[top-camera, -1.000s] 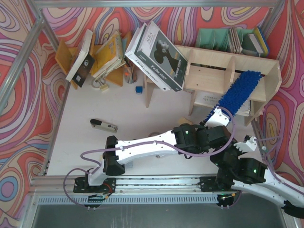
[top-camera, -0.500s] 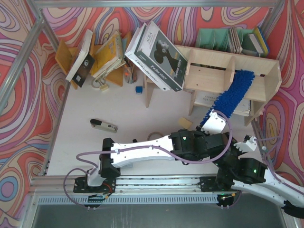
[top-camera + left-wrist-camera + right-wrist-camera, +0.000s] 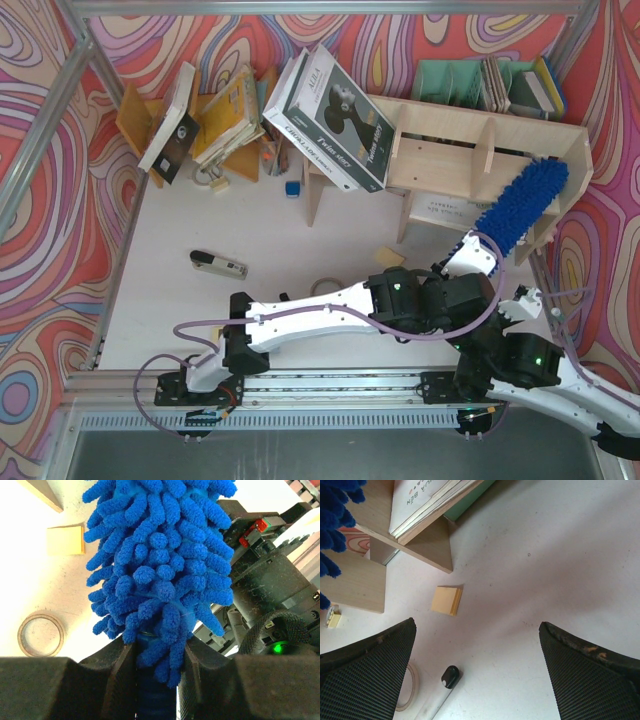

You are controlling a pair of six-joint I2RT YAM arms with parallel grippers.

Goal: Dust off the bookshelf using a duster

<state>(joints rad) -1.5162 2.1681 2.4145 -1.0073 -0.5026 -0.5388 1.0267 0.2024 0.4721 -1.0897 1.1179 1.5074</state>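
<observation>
At the right of the overhead frame, the duster (image 3: 520, 205) slants up across the bookshelf (image 3: 450, 118), fluffy tip near its right end. My left claw (image 3: 155, 660) is clamped on the handle. My right claw (image 3: 477, 635) hangs spread wide over the desk (image 3: 545, 555), lower right, near a yellow pad (image 3: 447, 600)

Only legible bit is "BEN" on the white book cover (image 3: 417, 497) lying in the bookshelf (image 3: 427, 550); print on the black box (image 3: 335, 115) leaning at its left end is too small to read.
</observation>
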